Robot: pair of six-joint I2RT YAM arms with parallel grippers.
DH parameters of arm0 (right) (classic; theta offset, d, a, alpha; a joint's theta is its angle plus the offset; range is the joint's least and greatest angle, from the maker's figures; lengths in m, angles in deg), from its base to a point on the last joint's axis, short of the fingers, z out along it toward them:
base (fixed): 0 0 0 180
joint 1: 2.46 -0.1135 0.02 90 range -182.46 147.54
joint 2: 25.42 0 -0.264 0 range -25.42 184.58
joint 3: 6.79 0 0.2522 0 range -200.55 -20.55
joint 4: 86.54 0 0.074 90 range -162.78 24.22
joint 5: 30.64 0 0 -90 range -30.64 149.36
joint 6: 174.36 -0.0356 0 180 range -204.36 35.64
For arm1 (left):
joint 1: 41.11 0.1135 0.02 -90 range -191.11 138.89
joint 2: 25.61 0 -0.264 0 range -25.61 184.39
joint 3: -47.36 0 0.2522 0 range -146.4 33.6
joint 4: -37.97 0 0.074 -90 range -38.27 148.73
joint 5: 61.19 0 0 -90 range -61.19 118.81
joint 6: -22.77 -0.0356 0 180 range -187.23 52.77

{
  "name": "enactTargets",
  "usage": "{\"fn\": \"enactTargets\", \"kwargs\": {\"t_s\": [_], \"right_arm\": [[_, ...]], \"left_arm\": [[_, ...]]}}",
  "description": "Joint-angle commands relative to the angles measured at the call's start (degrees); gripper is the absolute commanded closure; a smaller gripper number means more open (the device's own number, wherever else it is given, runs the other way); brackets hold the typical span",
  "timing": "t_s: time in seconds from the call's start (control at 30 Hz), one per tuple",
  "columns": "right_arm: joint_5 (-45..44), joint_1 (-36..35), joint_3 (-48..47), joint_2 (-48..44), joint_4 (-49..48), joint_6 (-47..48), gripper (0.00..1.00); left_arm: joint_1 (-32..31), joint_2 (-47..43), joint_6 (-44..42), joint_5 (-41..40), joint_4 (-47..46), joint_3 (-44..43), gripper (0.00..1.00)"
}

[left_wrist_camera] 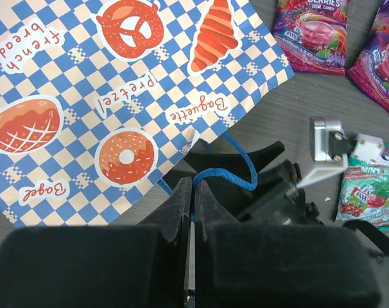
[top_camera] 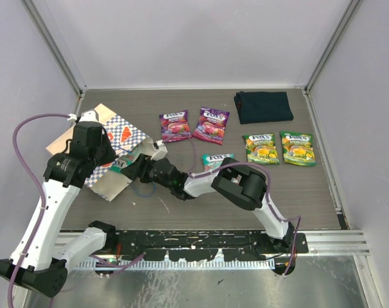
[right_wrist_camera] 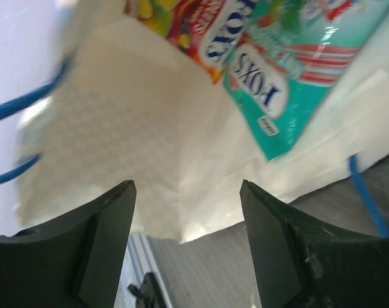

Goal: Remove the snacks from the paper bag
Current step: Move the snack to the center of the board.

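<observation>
The paper bag (top_camera: 127, 135) lies on its side at the left of the surface (top_camera: 310, 192), mouth towards the arms. The left arm rises from its base, bends at the elbow and angles down over the bag. The left gripper (left_wrist_camera: 193, 186) is pinched tight at the mouth edge, with the bag's blue cord (left_wrist_camera: 228, 172) running in at its fingertips.

The right arm folds at the elbow and stretches low across to the left. The right gripper (right_wrist_camera: 186, 192) sits in the bag's mouth, fingers spread wide with nothing between them. A teal packet (right_wrist_camera: 291, 58) and an orange-red packet (right_wrist_camera: 175, 22) lie inside the bag just beyond its fingers.

Out on the surface lie two purple packets (top_camera: 174, 125) (top_camera: 210, 124), two green packets (top_camera: 261, 147) (top_camera: 297, 147) and another teal one (top_camera: 218, 160).
</observation>
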State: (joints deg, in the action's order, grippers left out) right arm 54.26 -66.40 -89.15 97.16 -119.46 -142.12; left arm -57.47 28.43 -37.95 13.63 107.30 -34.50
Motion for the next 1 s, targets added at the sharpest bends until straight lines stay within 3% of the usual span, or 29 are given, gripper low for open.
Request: {"fn": "enactTargets", "kwargs": {"t_s": [0.0, 0.27, 0.8, 0.97], "right_arm": [[-5.5, 0.6, -4.4, 4.3, -1.4, -6.4, 0.29], [-9.4, 1.1, -9.0, 9.9, 0.8, -12.2, 0.34], [-14.5, 1.0, -24.0, 17.3, 26.8, -22.0, 0.38], [-12.5, 1.0, -29.3, 21.0, 27.9, -23.0, 0.39]], "left_arm": [[0.3, -0.9, -1.2, -0.2, -1.2, -2.3, 1.00], [0.3, -0.3, -1.3, 0.7, -2.1, -2.4, 1.00], [0.2, -0.9, -1.3, 1.1, -2.8, -1.2, 1.00], [0.2, -1.2, -0.8, 1.1, -3.3, -0.8, 1.00]]}}
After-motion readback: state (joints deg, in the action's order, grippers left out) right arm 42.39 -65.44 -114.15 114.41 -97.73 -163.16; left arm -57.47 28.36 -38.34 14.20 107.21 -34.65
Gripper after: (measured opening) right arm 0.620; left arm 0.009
